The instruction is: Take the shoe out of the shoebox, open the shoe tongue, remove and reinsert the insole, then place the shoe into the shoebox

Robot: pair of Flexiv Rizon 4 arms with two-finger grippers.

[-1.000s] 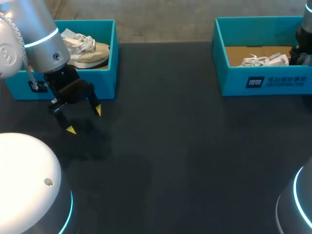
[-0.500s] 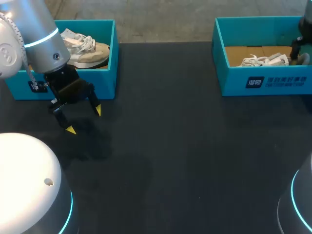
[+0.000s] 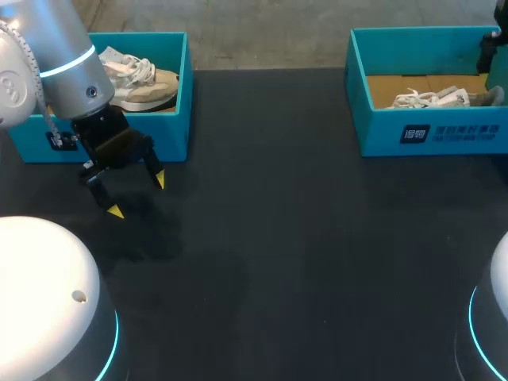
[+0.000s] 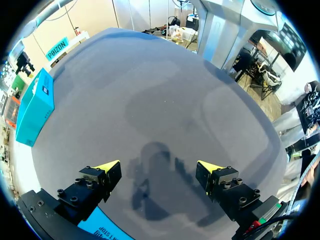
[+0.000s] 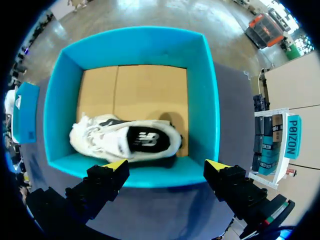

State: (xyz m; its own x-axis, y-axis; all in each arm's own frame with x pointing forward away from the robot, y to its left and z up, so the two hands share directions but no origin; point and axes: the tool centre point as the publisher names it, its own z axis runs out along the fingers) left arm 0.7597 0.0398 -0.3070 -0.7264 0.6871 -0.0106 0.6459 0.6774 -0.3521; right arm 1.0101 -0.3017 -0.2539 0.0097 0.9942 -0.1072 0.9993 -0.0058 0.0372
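Observation:
A white shoe (image 3: 432,98) with a black insole lies on the cardboard floor of the right teal shoebox (image 3: 432,131). In the right wrist view my right gripper (image 5: 166,166) hangs open above that box's near wall (image 5: 150,177), with the shoe just ahead of its fingers and untouched. In the head view only a dark bit of the right arm (image 3: 490,49) shows at the edge. My left gripper (image 3: 136,195) stands open over the bare table (image 4: 165,100), in front of the left teal box (image 3: 171,119), which holds a beige shoe (image 3: 143,83).
The dark table (image 3: 302,238) stretches between the two boxes. From the left wrist view the right shoebox (image 4: 35,107) shows far off to the side of the gripper. White arm bases (image 3: 44,302) fill the near corners.
The right arm has lifted out of the right box toward the view's edge, leaving the white shoe inside. The left arm has not moved.

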